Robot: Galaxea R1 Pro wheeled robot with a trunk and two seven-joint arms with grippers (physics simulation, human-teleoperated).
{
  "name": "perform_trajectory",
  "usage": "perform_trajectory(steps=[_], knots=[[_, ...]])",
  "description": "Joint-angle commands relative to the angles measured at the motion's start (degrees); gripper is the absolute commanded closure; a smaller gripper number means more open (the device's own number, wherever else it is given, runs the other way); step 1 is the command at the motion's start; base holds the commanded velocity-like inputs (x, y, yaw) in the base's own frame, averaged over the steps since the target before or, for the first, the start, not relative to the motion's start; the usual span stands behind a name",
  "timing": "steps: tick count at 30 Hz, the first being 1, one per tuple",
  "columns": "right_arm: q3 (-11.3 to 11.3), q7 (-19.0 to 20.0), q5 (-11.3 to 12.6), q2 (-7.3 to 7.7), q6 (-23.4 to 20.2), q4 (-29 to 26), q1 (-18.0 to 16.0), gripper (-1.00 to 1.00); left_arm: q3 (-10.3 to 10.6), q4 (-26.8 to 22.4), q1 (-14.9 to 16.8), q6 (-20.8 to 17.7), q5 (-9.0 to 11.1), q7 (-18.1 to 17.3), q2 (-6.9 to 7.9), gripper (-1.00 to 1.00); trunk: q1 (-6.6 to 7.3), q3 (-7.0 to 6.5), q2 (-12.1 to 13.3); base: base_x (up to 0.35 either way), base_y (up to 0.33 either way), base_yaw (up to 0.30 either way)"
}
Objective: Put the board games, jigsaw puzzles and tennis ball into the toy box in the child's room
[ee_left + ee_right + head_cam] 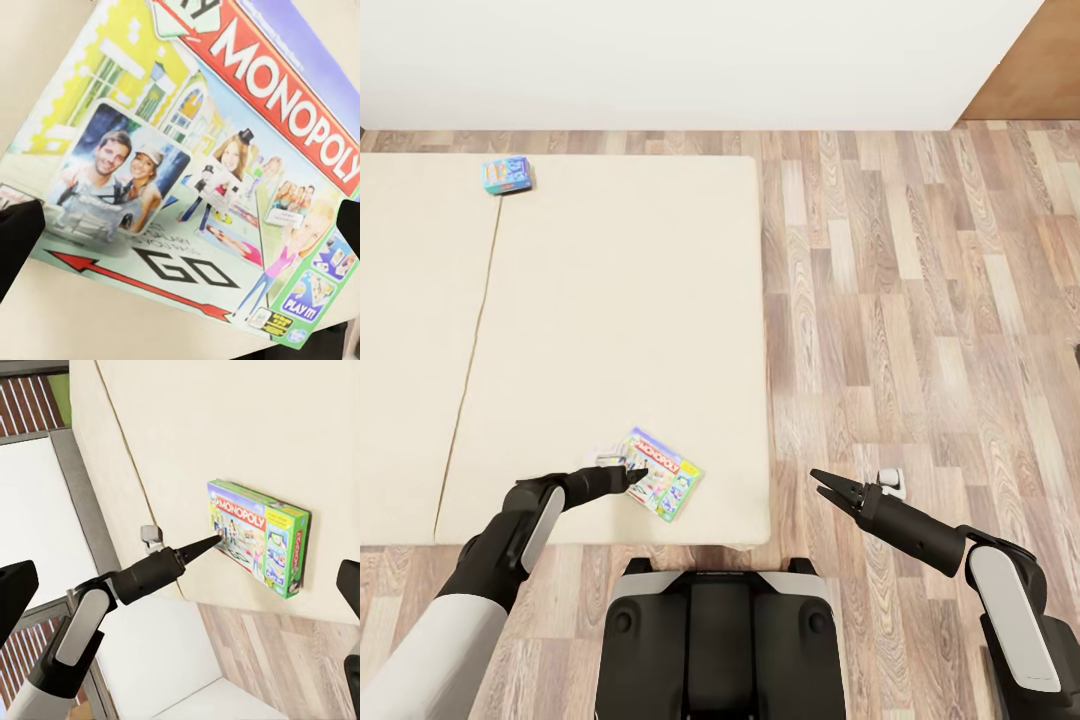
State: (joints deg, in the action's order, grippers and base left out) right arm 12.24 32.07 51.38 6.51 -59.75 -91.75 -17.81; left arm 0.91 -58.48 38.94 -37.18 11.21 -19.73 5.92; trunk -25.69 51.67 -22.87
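1. We see a green-and-white Monopoly game box with a red banner lying flat on the cream-beige bed, near its front edge, towards the front right corner.
2. Our left fingers hover spread apart over the box's left edge, gripping nothing.
3. Our right fingers hang parted and empty over the wood-plank floor.
4. A light-blue cartoon game box lies by the bed's far edge.
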Motion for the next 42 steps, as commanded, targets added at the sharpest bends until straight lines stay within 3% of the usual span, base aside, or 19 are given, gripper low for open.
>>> perform_trajectory(steps=[1,42], knots=[[0.07,0.45,-0.4,-0.01,-0.25,-0.01,-0.03,-1.0,-0.03,2.57,-0.01,1.77,-0.4,0.66,0.02,-1.0,-0.1,0.07,-0.05,0.0,0.0,0.0],[-0.34,0.5,-0.31,0.16,2.36,-0.01,-0.03,-1.0,-0.01,1.59,-0.01,1.45,-0.06,-0.1,0.45,-1.0,-0.1,-1.22,-0.05,0.0,0.0,0.0]])
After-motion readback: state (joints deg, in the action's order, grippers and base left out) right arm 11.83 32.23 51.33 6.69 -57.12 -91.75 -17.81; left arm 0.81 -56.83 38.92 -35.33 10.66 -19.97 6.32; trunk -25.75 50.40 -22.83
